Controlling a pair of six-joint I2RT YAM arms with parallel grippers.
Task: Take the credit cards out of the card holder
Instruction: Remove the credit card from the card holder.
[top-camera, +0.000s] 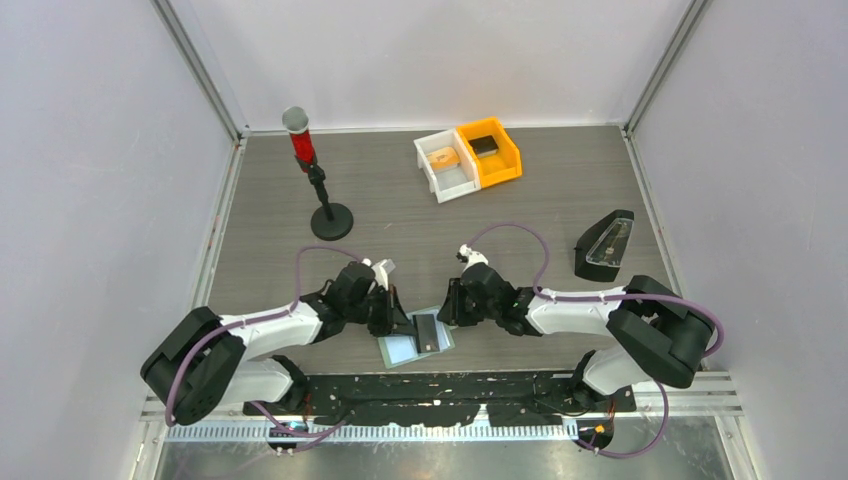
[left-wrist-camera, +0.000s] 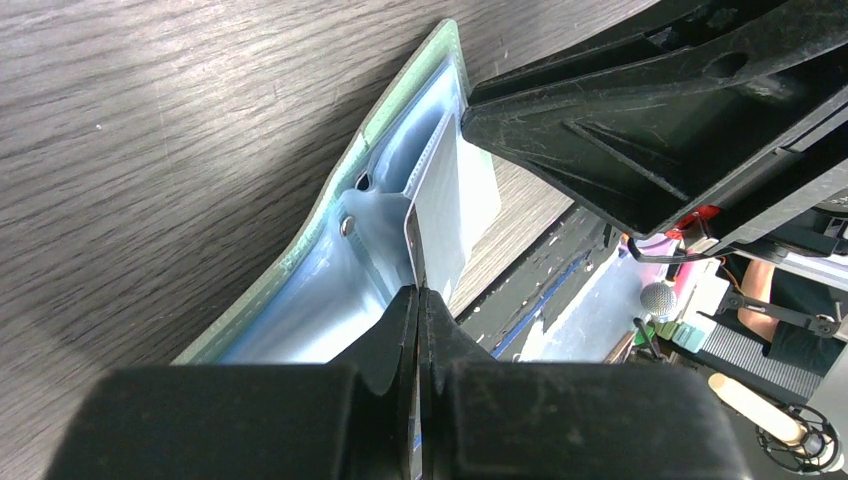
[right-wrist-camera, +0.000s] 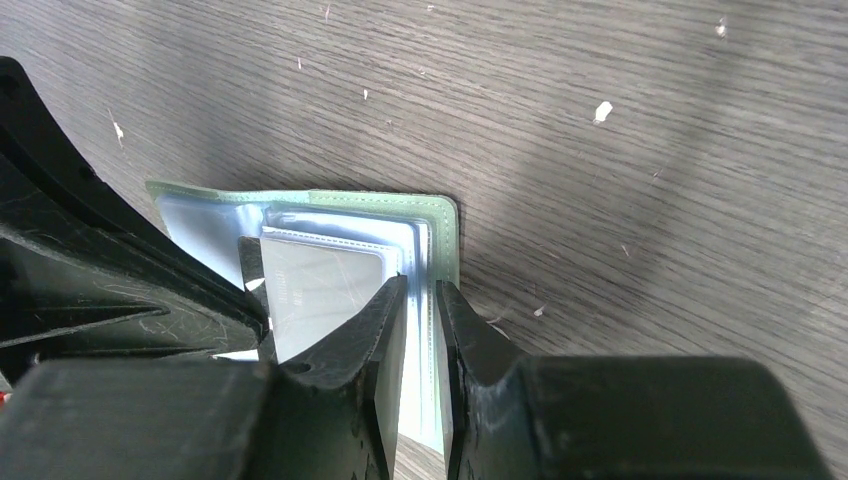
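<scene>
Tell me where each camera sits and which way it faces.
Top external: above, behind the bases, looking down at the table; both arms, left gripper and right gripper at the card holder.
Left wrist: on left arm, looking past its shut fingers at the pinched card.
Right wrist: on right arm, looking past its part-open fingers astride the card holder's edge.
Wrist views share card and card holder.

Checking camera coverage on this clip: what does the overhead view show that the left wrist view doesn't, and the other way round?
Only the overhead view shows the white bin, the orange bin and the red-topped stand. Only the left wrist view shows that the left gripper is pinched shut on the edge of a card sticking out of its pocket. Both show the card holder lying open on the table.
</scene>
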